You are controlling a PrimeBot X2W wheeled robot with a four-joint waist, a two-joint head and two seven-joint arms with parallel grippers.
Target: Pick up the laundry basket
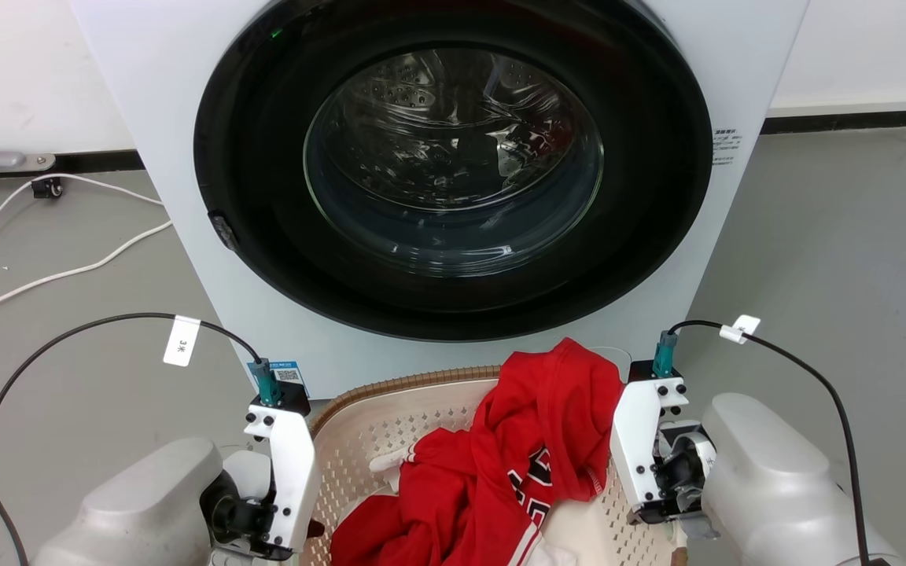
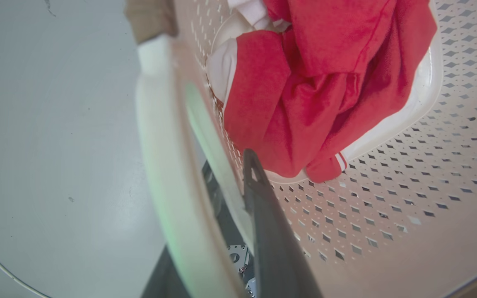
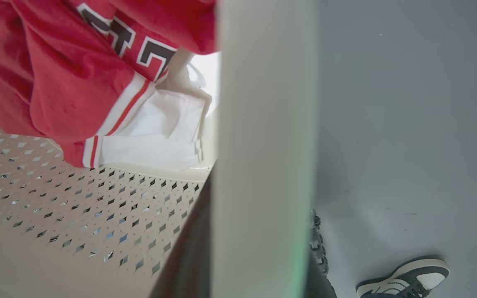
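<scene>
The cream perforated laundry basket (image 1: pixel 406 387) with its brown rim sits between my two wrists, right in front of the washer. A red jersey (image 1: pixel 535 440) and white cloth lie inside it. In the left wrist view my left gripper (image 2: pixel 218 194) straddles a white loop handle (image 2: pixel 164 157), one dark finger (image 2: pixel 263 215) inside the basket wall (image 2: pixel 387 198) and the other outside. My right gripper (image 3: pixel 259 231) likewise has a wide white handle (image 3: pixel 263 103) between its fingers, beside the basket wall (image 3: pixel 77 207). Both look shut on the handles.
The white washing machine (image 1: pixel 453 181) with its round dark door stands directly behind the basket. White and black cables (image 1: pixel 68 271) trail over the grey floor at the left. A person's shoe (image 3: pixel 404 281) rests on the floor near the right handle.
</scene>
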